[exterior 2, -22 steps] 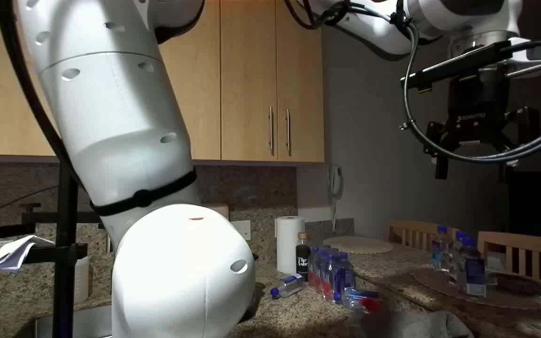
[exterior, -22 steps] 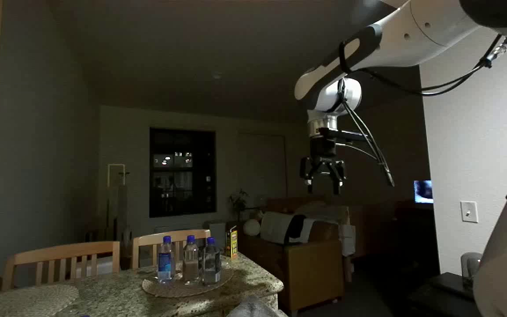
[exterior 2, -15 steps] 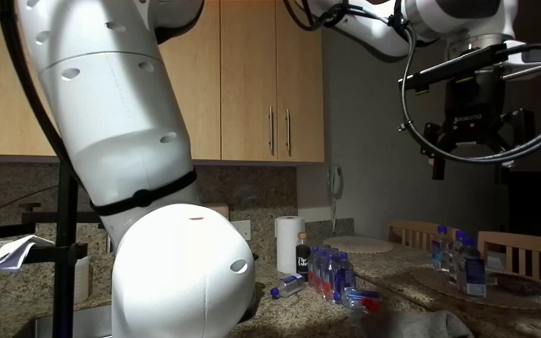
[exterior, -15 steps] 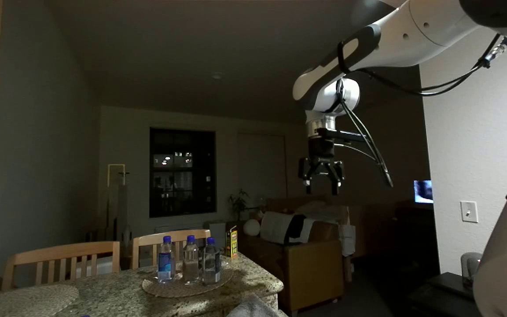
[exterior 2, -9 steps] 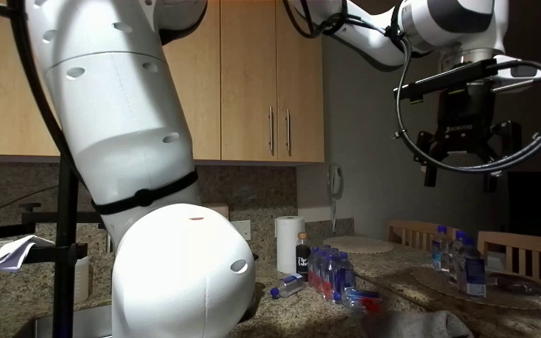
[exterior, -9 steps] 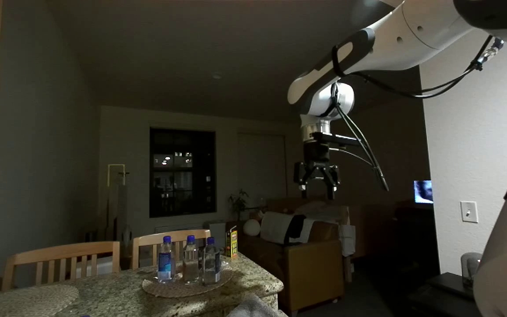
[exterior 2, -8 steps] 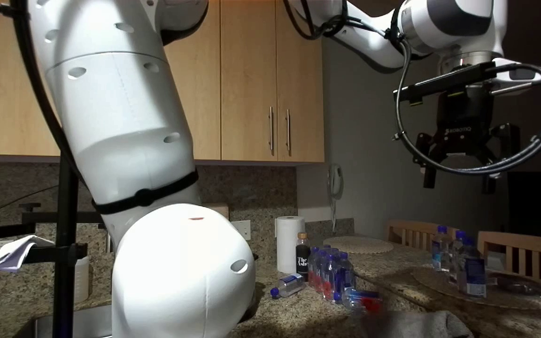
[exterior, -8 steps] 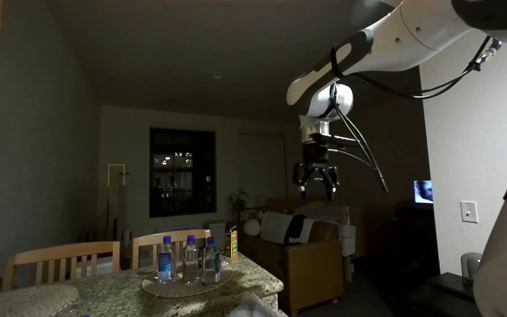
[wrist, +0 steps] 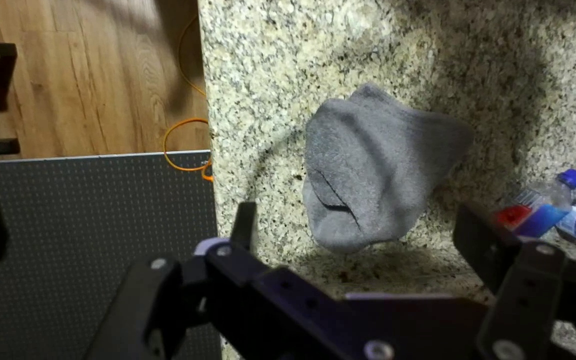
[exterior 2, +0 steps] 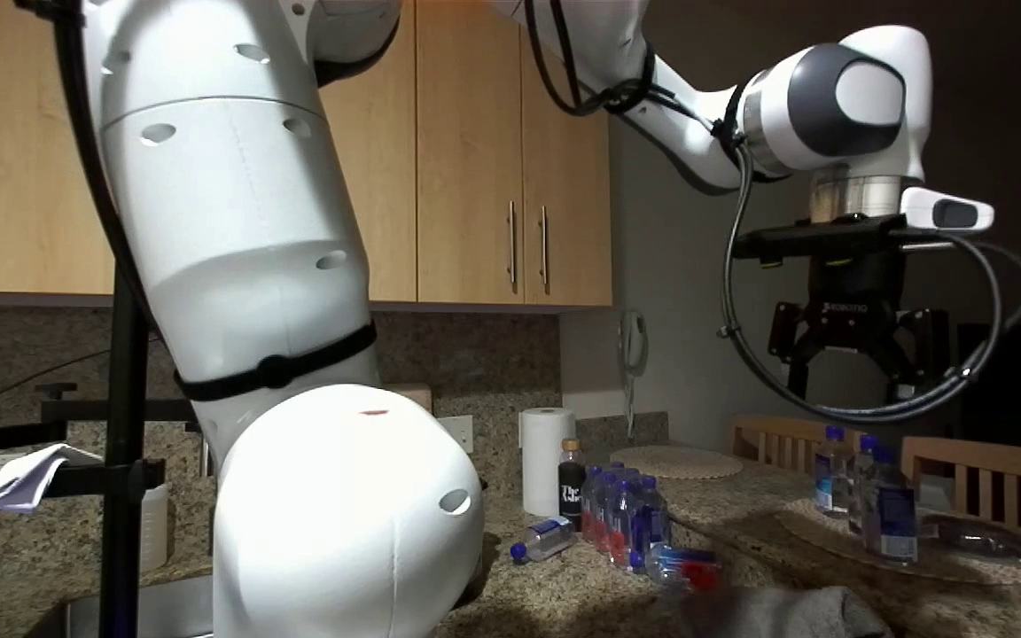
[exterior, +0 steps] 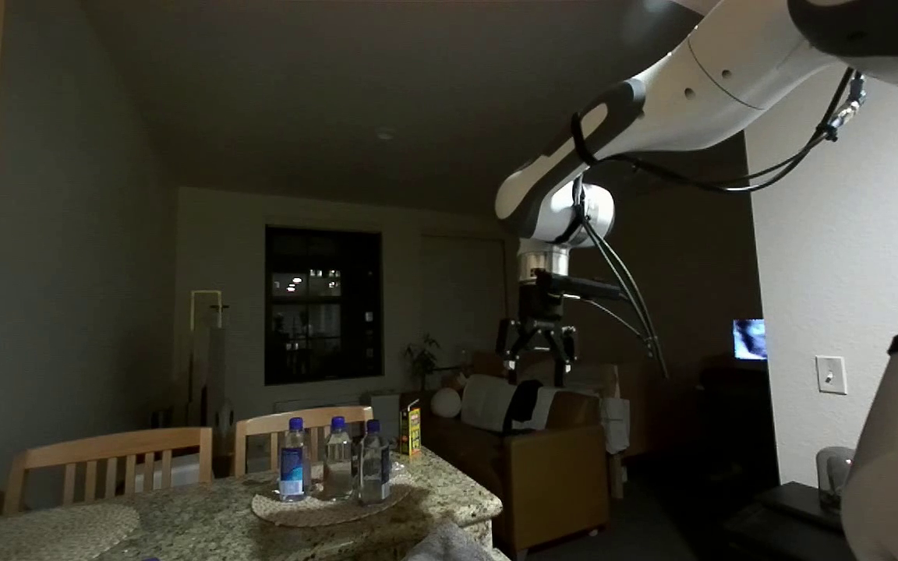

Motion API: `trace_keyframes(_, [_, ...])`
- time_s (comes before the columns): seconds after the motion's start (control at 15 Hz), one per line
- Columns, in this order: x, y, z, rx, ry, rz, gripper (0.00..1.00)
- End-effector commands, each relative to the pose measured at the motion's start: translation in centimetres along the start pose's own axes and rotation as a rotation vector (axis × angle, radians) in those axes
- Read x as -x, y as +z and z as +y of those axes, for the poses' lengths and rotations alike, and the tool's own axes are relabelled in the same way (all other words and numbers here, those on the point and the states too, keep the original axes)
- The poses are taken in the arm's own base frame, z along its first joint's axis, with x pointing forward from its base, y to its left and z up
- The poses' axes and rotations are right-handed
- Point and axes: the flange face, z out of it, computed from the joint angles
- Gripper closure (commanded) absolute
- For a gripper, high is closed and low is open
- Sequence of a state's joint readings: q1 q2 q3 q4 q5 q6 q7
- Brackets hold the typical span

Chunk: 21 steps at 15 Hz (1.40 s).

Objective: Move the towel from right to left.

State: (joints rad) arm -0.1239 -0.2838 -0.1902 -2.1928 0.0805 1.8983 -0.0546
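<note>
The towel is a grey, crumpled cloth lying on the speckled stone counter. It shows whole in the wrist view (wrist: 373, 165); in both exterior views only part of it shows at the bottom edge (exterior: 449, 545) (exterior 2: 794, 613). My gripper (exterior: 535, 375) is open and empty, fingers pointing down, high above the counter. It also shows in an exterior view (exterior 2: 848, 387), partly behind its looping cable. In the wrist view the spread fingertips (wrist: 355, 219) stand either side of the towel's lower part, apart from it.
Several water bottles (exterior 2: 621, 523) stand on the counter, with one lying bottle (exterior 2: 546, 539) and another (wrist: 538, 212) near the right finger. Three bottles (exterior: 337, 460) stand on a round woven mat (exterior: 277, 512). The counter edge (wrist: 210, 130) drops to the floor at left in the wrist view.
My gripper has moved down and somewhat to the left in both exterior views, staying open. The towel and the bottles have not moved.
</note>
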Motion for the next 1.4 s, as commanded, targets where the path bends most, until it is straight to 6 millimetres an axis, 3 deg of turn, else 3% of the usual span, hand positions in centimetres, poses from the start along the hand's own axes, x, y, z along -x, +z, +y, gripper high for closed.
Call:
trace_keyframes(0.0, [0.6, 2.7, -1.5, -0.037, -0.015, 0.054, 0.00])
trace_keyframes(0.13, [0.5, 4.5, -2.1, -0.007, -0.017, 0.083, 0.00])
trace_keyframes(0.2, [0.0, 3.2, -1.6, -0.006, -0.022, 0.050, 0.00])
trace_keyframes(0.33, [0.2, 4.3, -2.0, -0.002, -0.029, 0.062, 0.00])
trace_keyframes(0.67, [0.2, 4.5, -2.0, -0.001, -0.029, 0.062, 0.00])
trace_keyframes(1.33, [-2.6, 5.9, -6.7, -0.108, -0.050, 0.233, 0.00])
